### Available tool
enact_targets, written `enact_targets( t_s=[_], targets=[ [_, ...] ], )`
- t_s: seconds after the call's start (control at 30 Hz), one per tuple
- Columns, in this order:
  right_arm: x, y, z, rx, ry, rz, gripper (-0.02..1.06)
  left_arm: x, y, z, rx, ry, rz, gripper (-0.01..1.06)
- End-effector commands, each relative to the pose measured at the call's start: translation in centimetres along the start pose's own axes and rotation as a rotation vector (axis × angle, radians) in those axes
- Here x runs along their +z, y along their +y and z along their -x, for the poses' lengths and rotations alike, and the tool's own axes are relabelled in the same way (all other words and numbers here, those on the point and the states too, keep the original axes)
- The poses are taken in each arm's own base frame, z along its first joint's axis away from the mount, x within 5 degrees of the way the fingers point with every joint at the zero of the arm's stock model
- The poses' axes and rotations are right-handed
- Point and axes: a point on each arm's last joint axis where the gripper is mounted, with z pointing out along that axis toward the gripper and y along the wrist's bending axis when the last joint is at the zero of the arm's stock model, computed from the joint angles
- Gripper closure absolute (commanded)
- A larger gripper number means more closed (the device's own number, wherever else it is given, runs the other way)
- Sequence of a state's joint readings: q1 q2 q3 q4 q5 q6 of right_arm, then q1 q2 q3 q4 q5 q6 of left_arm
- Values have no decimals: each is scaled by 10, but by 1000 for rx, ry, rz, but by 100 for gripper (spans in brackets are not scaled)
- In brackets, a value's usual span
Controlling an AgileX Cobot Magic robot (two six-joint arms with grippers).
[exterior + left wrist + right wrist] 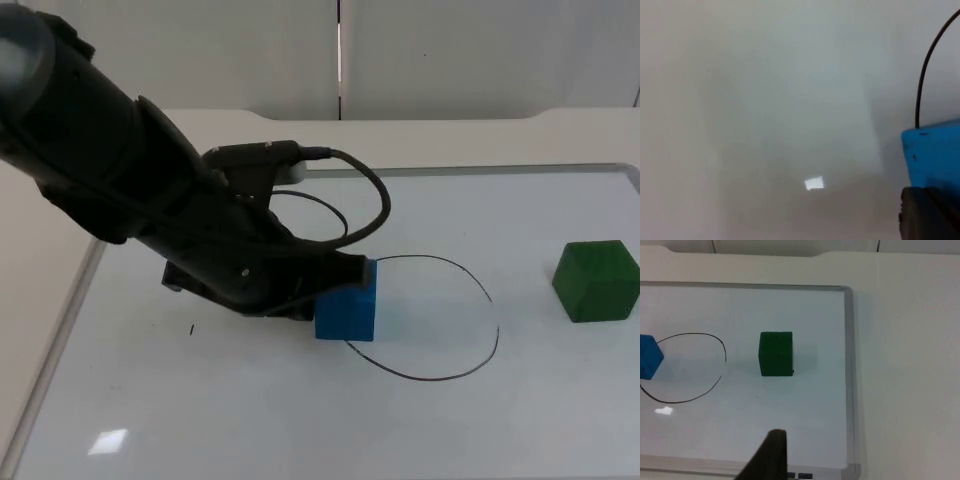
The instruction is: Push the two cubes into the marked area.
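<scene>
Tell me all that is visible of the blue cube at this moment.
The blue cube is a plain, matte, solid-coloured block with crisp edges, sitting flat on the white board. It straddles the left edge of the black drawn outline, partly inside and partly outside. The left gripper is against its left side. The green cube stands well apart, outside the outline on its far right.

The light is bright and soft from above, making small white shiny spots on the whiteboard (300, 430), and the blue cube (935, 155) looks blurry up close.
</scene>
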State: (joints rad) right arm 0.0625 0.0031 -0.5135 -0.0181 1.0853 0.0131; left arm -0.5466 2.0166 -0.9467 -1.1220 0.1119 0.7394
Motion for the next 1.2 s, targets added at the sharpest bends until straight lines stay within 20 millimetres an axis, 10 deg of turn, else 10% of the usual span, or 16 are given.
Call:
enact_targets(
  t_s=[0.0, 1.17],
  targets=[
    [-1, 0, 1, 3, -12, -7, 0, 2, -4, 0, -23, -7, 1, 105],
    [-1, 0, 1, 3, -12, -7, 0, 4, -36, -4, 48, -39, -22, 105]
  ],
)
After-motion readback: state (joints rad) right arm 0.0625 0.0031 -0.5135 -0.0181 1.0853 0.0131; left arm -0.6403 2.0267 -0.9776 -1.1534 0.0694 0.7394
